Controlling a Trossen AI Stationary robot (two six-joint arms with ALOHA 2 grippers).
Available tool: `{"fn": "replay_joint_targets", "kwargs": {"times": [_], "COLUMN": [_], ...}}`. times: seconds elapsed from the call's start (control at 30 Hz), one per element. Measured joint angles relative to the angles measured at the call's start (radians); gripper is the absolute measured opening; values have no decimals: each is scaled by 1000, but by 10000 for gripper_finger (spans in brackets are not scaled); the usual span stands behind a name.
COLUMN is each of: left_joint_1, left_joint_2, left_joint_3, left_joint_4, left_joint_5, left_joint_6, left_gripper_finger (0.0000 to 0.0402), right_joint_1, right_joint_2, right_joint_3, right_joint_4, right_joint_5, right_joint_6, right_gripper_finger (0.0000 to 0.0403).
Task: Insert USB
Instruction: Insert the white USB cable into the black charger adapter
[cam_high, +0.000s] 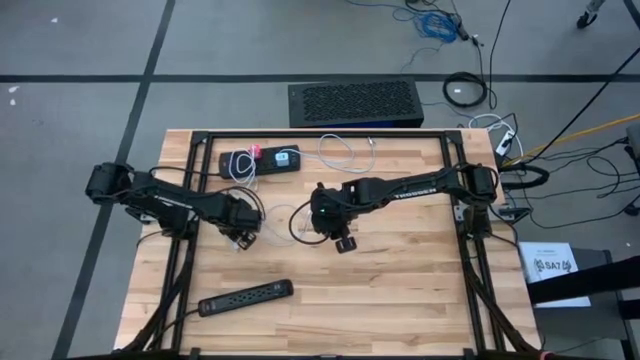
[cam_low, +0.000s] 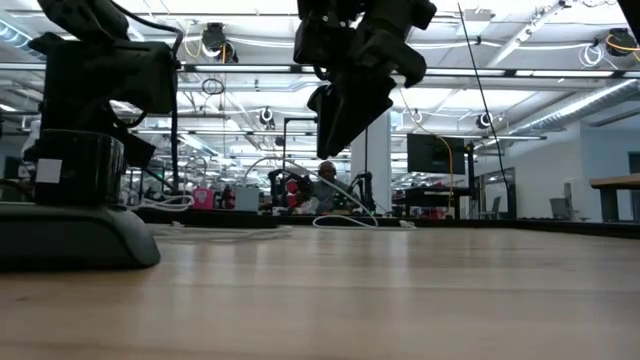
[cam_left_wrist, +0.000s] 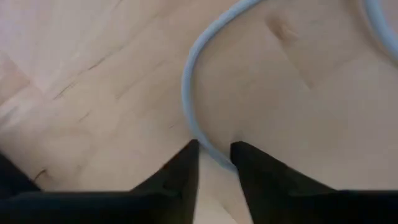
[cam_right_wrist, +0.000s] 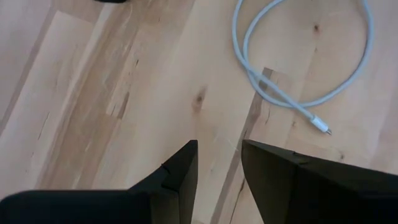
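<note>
My left gripper (cam_high: 241, 237): low over the wooden table (cam_high: 400, 290), left of centre. In my left wrist view the two dark fingers (cam_left_wrist: 180, 177) stand a little apart, with a pale cable (cam_left_wrist: 193, 93) running down into the gap between them. The tips sit right at the cable, but I cannot tell whether they pinch it or only straddle it.

My right gripper (cam_high: 345, 243): near the middle of the table, lifted off the wood, as the low view shows it hanging above the surface (cam_low: 335, 110). Its fingers (cam_right_wrist: 180, 174) are parted and nothing lies between them; only bare boards show in the gap.

USB cable: a white cable (cam_right_wrist: 292, 68) lies in a loop on the table ahead of my right gripper, its plug end (cam_right_wrist: 320, 127) resting flat on the wood, well clear of my right fingers. From above, pale cable shows near the back edge (cam_high: 340, 152).

Hub: a dark flat device (cam_high: 262, 160) with a red spot and a small blue panel sits near the back edge, on the left half, well apart from both my grippers.

Power strip: a black strip (cam_high: 245, 297) lies toward the front left, angled, untouched.

Beyond the table: a black grilled box (cam_high: 355, 103) stands on the floor just behind the back edge.
</note>
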Motion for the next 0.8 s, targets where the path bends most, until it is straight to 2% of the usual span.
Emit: {"fn": "replay_joint_targets", "kwargs": {"times": [0.17,0.23,0.4,0.6,0.7,0.8], "left_joint_1": [-9,-20,-59,-88,-89,-88], "left_joint_2": [0,0,-27,-161,-238,-313], "left_joint_3": [-1,-1,-5,-6,-6,-6], "left_joint_4": [32,39,46,80,107,129], "left_joint_5": [-11,-35,-100,-253,-297,-353], "left_joint_6": [51,50,23,-34,-35,-34], "left_gripper_finger": [36,13,8,3,3,2], "right_joint_1": [0,1,3,7,6,6], "right_joint_2": [0,0,-14,-75,-147,-248], "right_joint_3": [0,0,0,-10,-77,-214], "right_joint_4": [-23,-34,-89,-135,-113,-20], "right_joint_5": [3,5,9,54,65,68], "right_joint_6": [-3,-4,-7,24,72,158], "right_gripper_finger": [116,116,114,81,59,32]}}
